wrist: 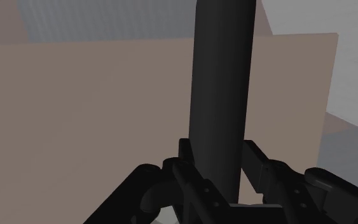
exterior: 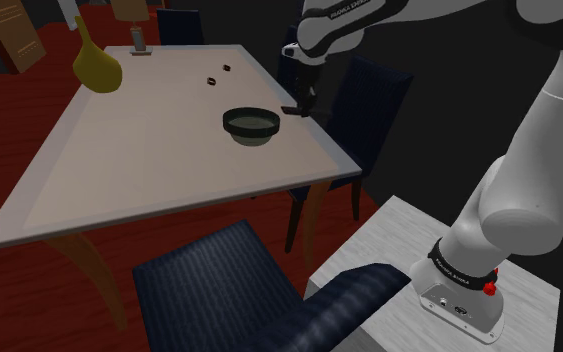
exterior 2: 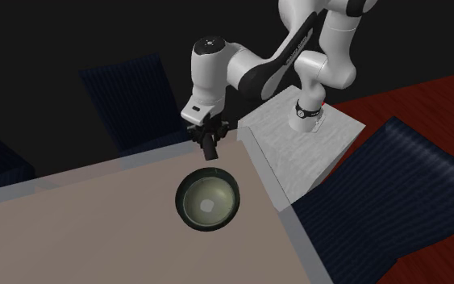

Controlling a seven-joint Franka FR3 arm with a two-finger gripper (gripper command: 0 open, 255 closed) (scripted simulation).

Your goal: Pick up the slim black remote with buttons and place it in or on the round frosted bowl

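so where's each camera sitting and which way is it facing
Shoulder view: beside and behind the stand, looking down across the table at the bowl; arm, stand show.
Second exterior view: above the table, facing the arm and stand.
Wrist view: on the hand, looking along the remote clasped in the gripper.
Exterior views share the bowl.

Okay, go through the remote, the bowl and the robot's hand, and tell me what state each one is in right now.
Hand: shut on the remote, raised above the table.
Remote: clasped, lifted off the table, not yet in the bowl.
Bowl: upright on the table, empty.
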